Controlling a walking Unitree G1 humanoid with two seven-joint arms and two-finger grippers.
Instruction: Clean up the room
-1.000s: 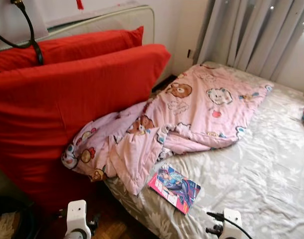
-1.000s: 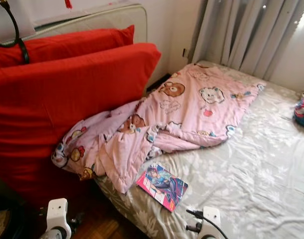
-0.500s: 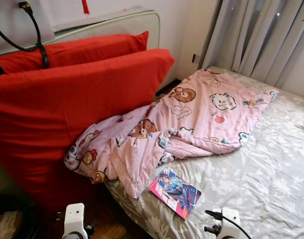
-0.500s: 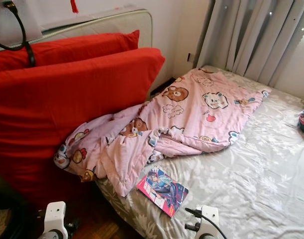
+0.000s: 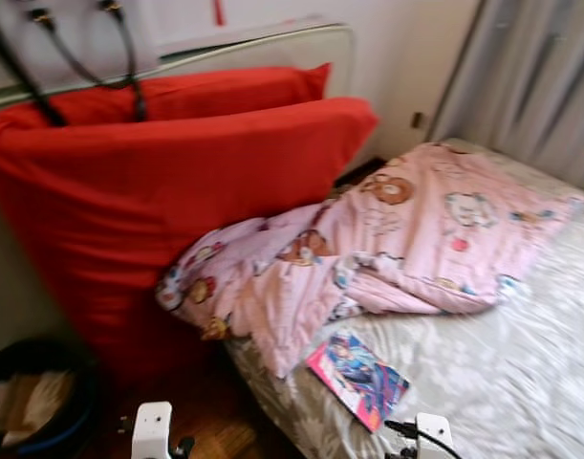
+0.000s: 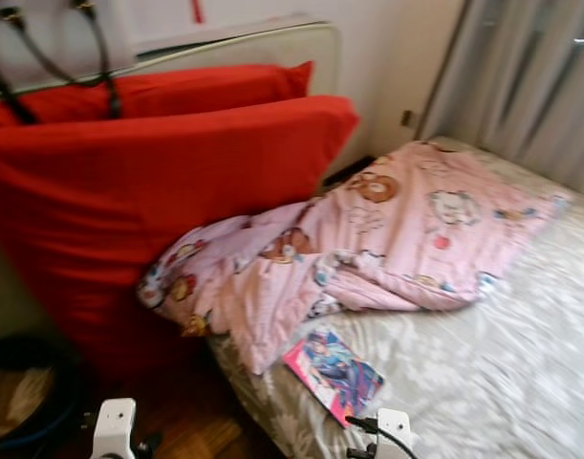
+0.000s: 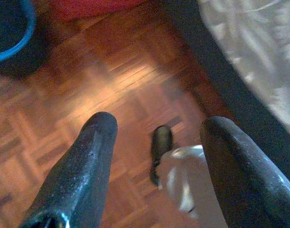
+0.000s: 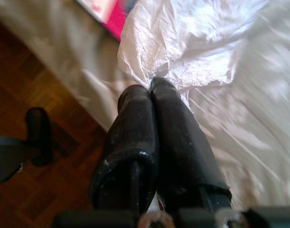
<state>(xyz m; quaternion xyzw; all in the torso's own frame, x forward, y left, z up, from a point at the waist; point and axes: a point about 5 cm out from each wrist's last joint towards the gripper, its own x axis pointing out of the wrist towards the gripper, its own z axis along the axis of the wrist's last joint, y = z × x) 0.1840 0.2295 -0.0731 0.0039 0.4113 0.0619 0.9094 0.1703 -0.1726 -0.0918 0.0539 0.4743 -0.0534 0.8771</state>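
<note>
Approach to the book (image 5: pixel 357 379) beside the pink blanket (image 5: pixel 387 239): my left gripper (image 7: pixel 159 156) spread, my right gripper (image 8: pixel 152 90) pressed together, needing reopening first.

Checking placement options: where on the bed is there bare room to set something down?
Bare bedsheet lies right of the comic book, below the pink blanket. The left side is crowded with red pillows and bunched blanket.

Rumpled pink blanket (image 5: pixel 397 239); book (image 5: pixel 357 379) flat on bed (image 5: pixel 521 382).

Grey curtains (image 5: pixel 540 86), white mattress against the wall, parquet floor (image 7: pixel 64 95).
</note>
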